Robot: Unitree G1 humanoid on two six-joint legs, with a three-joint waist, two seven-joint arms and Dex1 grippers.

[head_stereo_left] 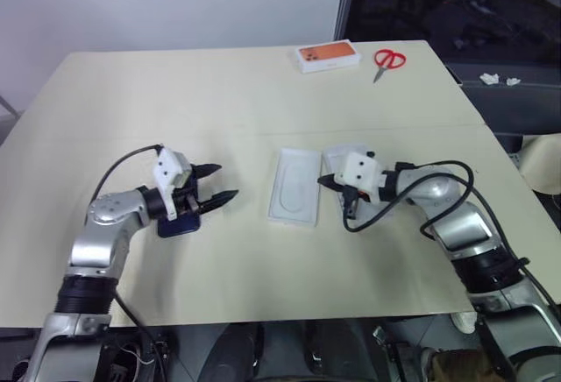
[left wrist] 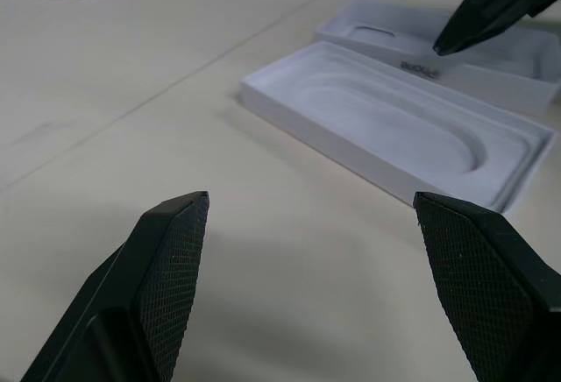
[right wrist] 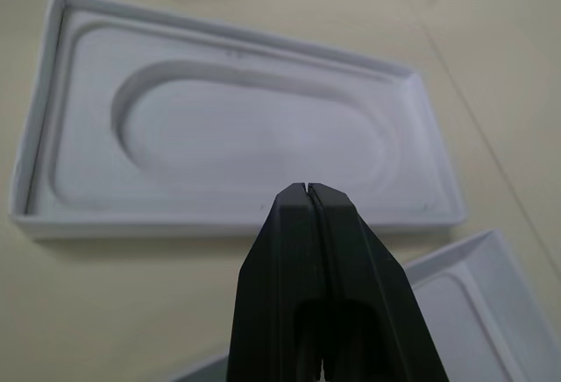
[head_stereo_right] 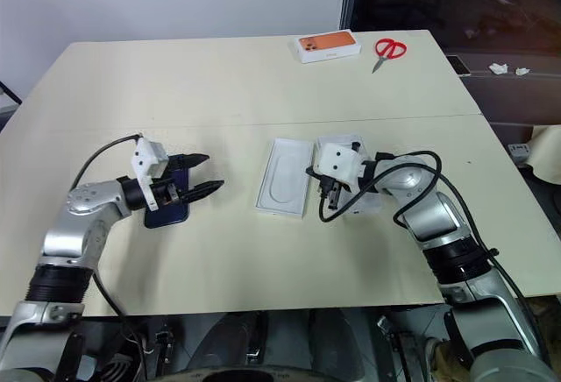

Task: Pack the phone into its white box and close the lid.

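The dark blue phone lies flat on the table, partly under my left wrist. My left gripper is open, level above the table just past the phone, with nothing between its fingers. My right gripper is shut and empty, its tip hovering at the near edge of a thin white insert with an oval recess. Under my right hand lies a white open shell, white inside. I cannot tell whether it is the white box or the lid.
An orange-topped white box and red scissors sit at the table's far edge. A black cable loops under my right wrist over the shell. Bare tabletop spreads between my arms and toward me.
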